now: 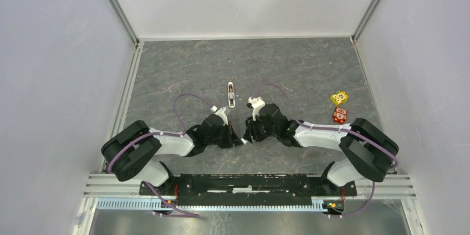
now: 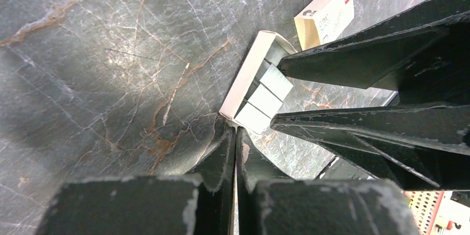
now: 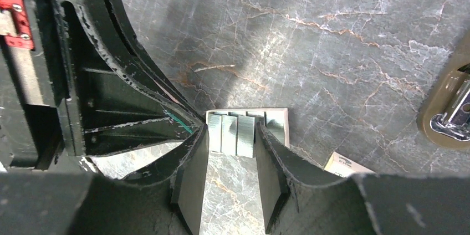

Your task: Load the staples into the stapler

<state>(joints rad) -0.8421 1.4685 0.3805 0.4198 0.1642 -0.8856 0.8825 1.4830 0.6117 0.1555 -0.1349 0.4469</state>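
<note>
Just ahead of the arm bases, the staples (image 3: 237, 132) lie as strips in their open whitish tray (image 2: 243, 74). The right gripper (image 3: 231, 139) straddles them, jaws apart (pinching or not, I cannot tell). The left gripper (image 2: 235, 136), closed, touches the tray's corner. Lifting a strip looks to be the step in hand; next it must reach the stapler (image 1: 231, 93).

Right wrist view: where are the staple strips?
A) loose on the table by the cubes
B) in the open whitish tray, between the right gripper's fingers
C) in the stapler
B: the staples lie in the open tray, flanked by the fingers of the right gripper.
</note>
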